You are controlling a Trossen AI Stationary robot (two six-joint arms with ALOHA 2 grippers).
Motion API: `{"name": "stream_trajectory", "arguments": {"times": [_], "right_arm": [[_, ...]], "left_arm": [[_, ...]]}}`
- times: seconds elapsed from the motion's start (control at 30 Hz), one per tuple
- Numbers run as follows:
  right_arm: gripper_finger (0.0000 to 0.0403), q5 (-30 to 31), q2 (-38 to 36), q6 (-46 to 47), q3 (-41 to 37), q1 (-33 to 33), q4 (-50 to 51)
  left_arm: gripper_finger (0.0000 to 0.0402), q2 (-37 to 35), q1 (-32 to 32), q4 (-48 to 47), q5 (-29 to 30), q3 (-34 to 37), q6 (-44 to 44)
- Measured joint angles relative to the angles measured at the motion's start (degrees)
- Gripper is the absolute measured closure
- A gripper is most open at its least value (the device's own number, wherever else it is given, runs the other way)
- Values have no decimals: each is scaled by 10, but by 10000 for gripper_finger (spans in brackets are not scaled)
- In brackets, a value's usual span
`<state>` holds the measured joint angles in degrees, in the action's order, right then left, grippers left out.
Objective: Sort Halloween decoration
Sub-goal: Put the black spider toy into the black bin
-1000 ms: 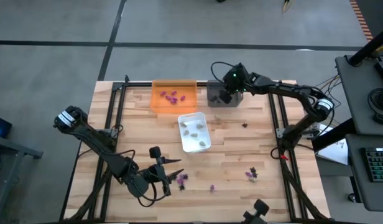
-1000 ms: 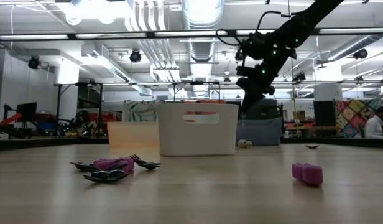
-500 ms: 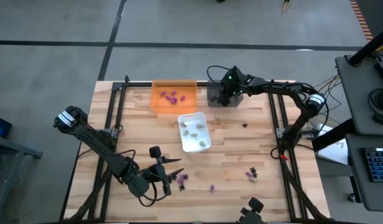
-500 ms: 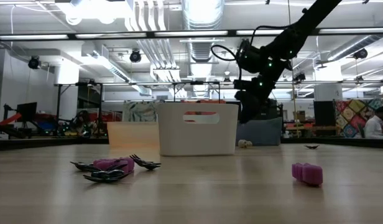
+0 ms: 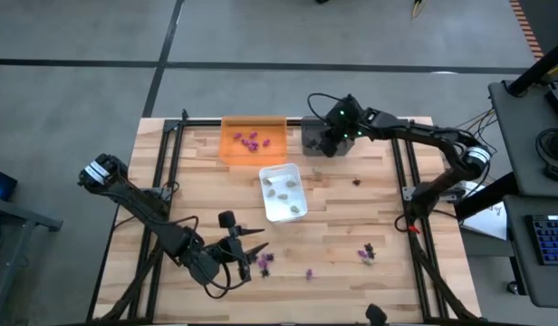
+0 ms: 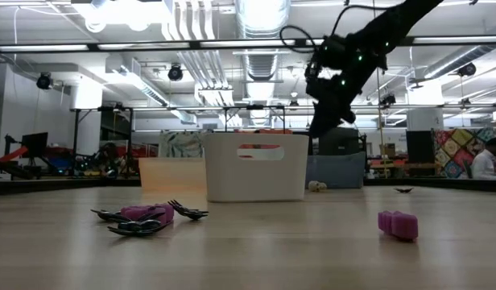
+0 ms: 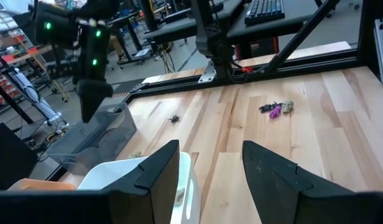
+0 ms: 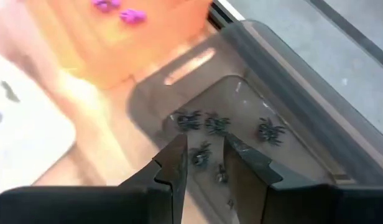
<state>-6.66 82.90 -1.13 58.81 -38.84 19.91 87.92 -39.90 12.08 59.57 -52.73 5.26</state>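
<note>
Right end effector parted, empty, above grey tray of black spiders; left end effector open, idle near desk front.

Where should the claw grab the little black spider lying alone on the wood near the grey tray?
Probably from straight above, pinching the black spider across its small middle body. It lies flat on the bare table, apart from the grey tray, and its thin legs spread out sideways, so they would likely slip. The right claw hangs nearest, over that tray.
</note>
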Motion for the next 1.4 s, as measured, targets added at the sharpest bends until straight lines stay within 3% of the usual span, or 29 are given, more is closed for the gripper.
{"name": "stream_trajectory", "arguments": {"times": [0.53,0.87,1.2,1.4], "right_arm": [[317,-26,-154,43,-1,159,128],[336,-23,-219,102,-76,281,67],[339,-24,-255,288,-184,384,36],[339,-23,-250,429,-213,431,86]], "left_arm": [[242,0,3,0,-1,0,-2],[242,0,3,0,-1,0,-3],[241,0,4,1,-1,0,-33],[242,0,5,1,-1,0,-33]]}}
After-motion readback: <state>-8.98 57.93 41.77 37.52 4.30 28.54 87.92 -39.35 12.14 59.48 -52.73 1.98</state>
